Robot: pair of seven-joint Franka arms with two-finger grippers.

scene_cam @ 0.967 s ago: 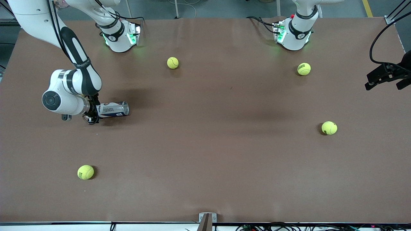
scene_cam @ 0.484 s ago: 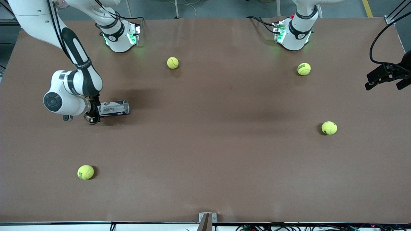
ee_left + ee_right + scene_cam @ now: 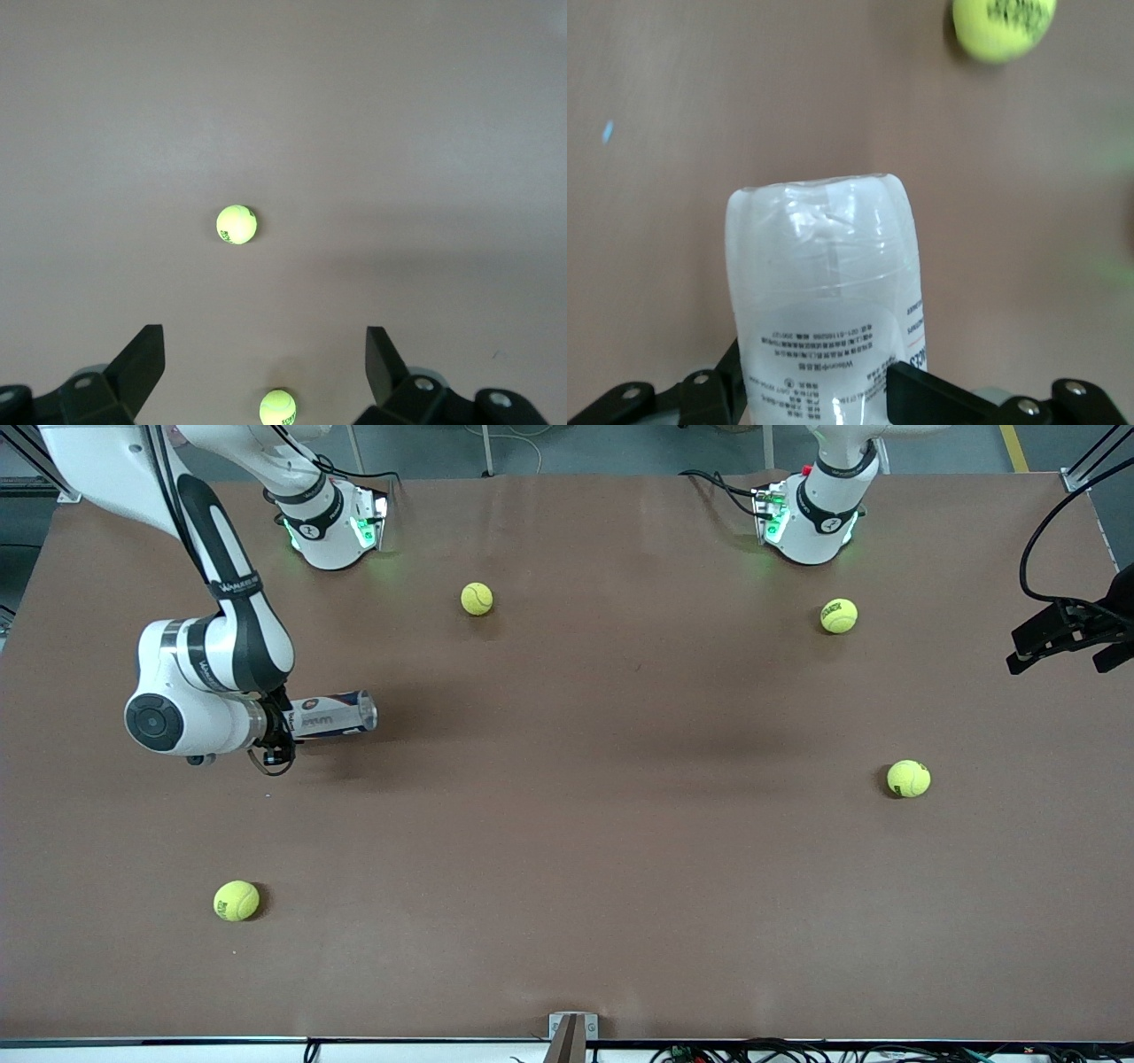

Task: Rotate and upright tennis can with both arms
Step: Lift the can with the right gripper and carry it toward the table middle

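Tennis can (image 3: 335,716) lies sideways in right gripper (image 3: 285,731).

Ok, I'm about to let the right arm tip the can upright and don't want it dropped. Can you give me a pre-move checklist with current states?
1. Right gripper shut on the clear-plastic, white-and-navy-labelled tennis can: ok, fingers clamp it.
2. Grip at one end, the rest sticking out sideways: ok.
3. Can lifted off the brown table: ok.
4. Nearest yellow-green tennis ball apart from the can: ok.
5. Left gripper open, ready to assist: ok, but waiting over the left arm's end, away from the can.
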